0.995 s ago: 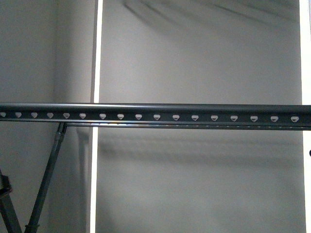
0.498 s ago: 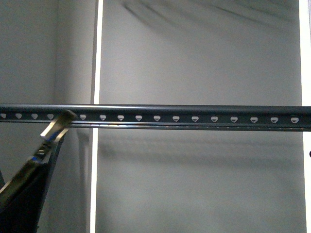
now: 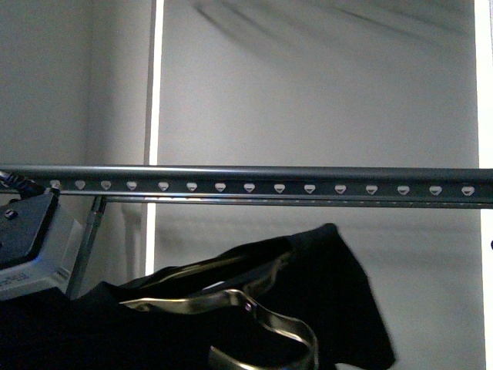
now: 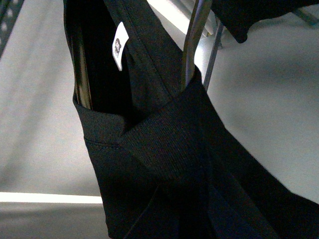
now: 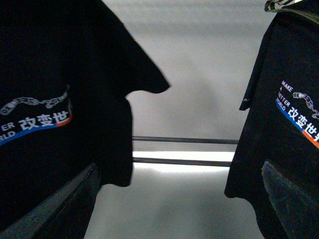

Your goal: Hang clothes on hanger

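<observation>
The clothes (image 3: 331, 285), a black T-shirt, hang on a thin gold coat hanger (image 3: 262, 308) just below the hanger (image 3: 308, 176), a dark grey rail with pale heart-shaped holes. My left gripper (image 4: 184, 214) is shut on the clothes near the ribbed collar (image 4: 99, 127); its jaws are buried in the cloth. Its grey wrist housing (image 3: 31, 243) sits under the rail's left end. My right gripper (image 5: 179, 209) is open and empty, between two black printed shirt panels, one on one side (image 5: 45, 114) and one on the other (image 5: 294, 114).
A slanted grey support pole (image 3: 86, 247) stands below the rail at the left. A pale wall with a bright vertical strip (image 3: 154, 116) lies behind. Two thin horizontal bars (image 5: 184, 149) cross behind the shirts in the right wrist view.
The T-shirt on its gold coat hanger has risen into the front view from the lower left and spread rightward under the rail. My left arm's housing has come into view at the left.
</observation>
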### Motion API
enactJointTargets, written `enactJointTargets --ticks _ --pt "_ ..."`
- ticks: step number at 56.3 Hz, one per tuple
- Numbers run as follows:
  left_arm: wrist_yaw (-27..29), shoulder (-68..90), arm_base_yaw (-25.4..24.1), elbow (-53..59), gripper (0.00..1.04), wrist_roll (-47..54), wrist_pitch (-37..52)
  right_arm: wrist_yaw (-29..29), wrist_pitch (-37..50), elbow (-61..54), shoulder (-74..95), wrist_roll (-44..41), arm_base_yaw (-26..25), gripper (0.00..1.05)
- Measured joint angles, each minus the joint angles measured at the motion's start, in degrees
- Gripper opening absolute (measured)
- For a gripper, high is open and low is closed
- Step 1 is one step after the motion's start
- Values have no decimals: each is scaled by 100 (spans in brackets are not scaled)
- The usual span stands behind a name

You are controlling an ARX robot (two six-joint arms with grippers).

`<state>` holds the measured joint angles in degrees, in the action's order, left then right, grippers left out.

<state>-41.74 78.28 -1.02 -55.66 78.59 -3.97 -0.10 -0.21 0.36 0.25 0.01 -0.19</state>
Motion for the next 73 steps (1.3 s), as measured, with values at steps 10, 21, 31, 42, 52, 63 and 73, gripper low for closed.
enactJointTargets --ticks 10,21,31,42,52,63,73 --pt "-70 208 345 -284 4 570 372 0 0 0 0 0 0 97" --pt "-74 245 450 -343 4 715 509 2 0 0 0 0 0 97" --pt "-68 254 444 -343 4 730 509 -2 0 0 0 0 0 97" --pt "-55 262 442 -343 4 763 509 -944 -431 179 240 -136 -282 97" --pt "-52 273 446 -343 4 807 509 -4610 328 1344 2881 -625 -2308 97" --pt "-46 273 439 -343 4 811 509 -4673 1864 2496 4634 -4009 -1532 97" --pt "-46 273 439 -343 4 811 509 -4747 1290 3847 6087 -7851 -1043 97"
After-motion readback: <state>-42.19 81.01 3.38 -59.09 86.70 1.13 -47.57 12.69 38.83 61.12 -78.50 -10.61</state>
